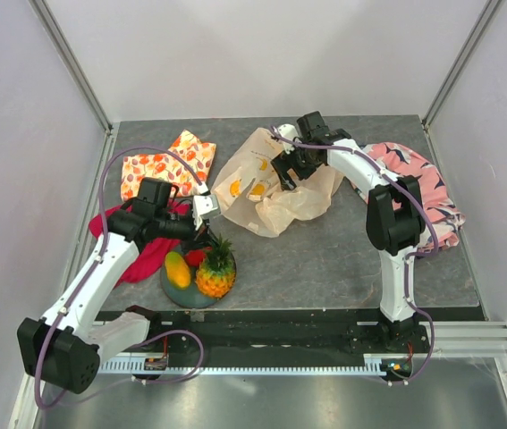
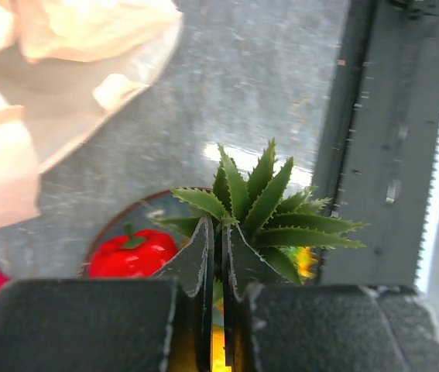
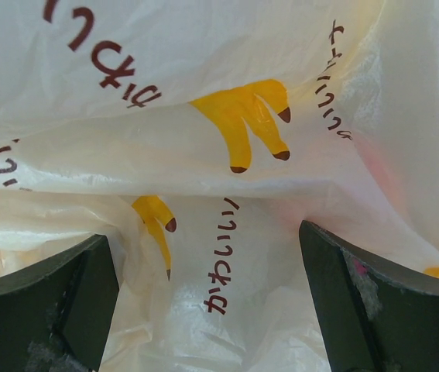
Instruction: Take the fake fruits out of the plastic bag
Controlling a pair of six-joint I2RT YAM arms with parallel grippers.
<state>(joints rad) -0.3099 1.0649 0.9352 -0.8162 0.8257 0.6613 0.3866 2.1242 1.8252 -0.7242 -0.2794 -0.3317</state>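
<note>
Fake fruits (image 1: pixel 207 268) nearest you: a pineapple (image 1: pixel 216 275), mango (image 1: pixel 177 268) and red pepper (image 2: pixel 132 254) sit together on the dark round plate (image 1: pixel 184 299), all glossy, with the pineapple upright and its green leaves up. Your left gripper (image 2: pixel 217 226) grips those leaves with its fingers pressed together. Farther back, the plastic bag (image 1: pixel 266 201) lies crumpled, cream with yellow bananas, its contents unreadable, and your right gripper (image 1: pixel 286 172) is spread wide over it.

- Bare table (image 1: pixel 342 255) lies open from the plastic bag (image 1: pixel 266 201) to the near edge, on the right.
- Spiky pineapple (image 2: pixel 269 209) leaves crowd the left claw (image 2: pixel 216 240) at its closed tips.
</note>
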